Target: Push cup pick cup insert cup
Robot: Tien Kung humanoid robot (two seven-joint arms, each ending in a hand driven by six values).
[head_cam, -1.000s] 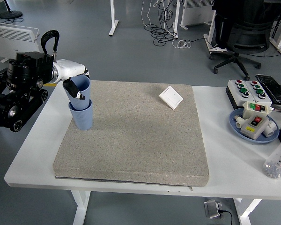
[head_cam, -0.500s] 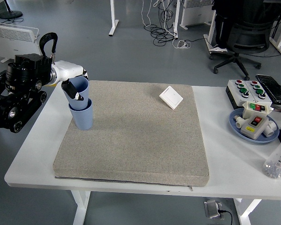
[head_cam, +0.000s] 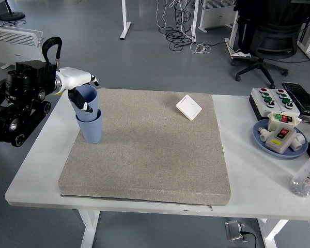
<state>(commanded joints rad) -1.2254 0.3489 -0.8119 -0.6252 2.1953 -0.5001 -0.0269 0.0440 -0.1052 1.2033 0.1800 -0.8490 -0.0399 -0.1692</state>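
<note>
Change since the earlier frame: the upper cup (head_cam: 87, 98) has sunk deeper into the lower cup (head_cam: 90, 127), and the left hand (head_cam: 78, 89) has drawn slightly toward 9 o'clock.

Mat (head_cam: 144, 155): grey and coarse, covering most of the table (head_cam: 248, 191). Expect it to grip a cup base rather than let it slide.

Cups, at the mat's 10 o'clock corner: two blue ones, nested, the stack upright. You should judge them light, thin-walled, stiff enough for a rim pinch, and easy to tip. Take hold high, at the rim or upper wall.

Left hand: fingers hooked on the upper cup, one dark finger (head_cam: 79, 99) down its outer wall. Whether another finger sits inside the rim cannot be made out.

White card (head_cam: 188, 107), at 1 o'clock on the mat: clear of the work.

Right hand: not in view.

The cups are only partly seated: the upper one stands well above the lower cup's rim.
</note>
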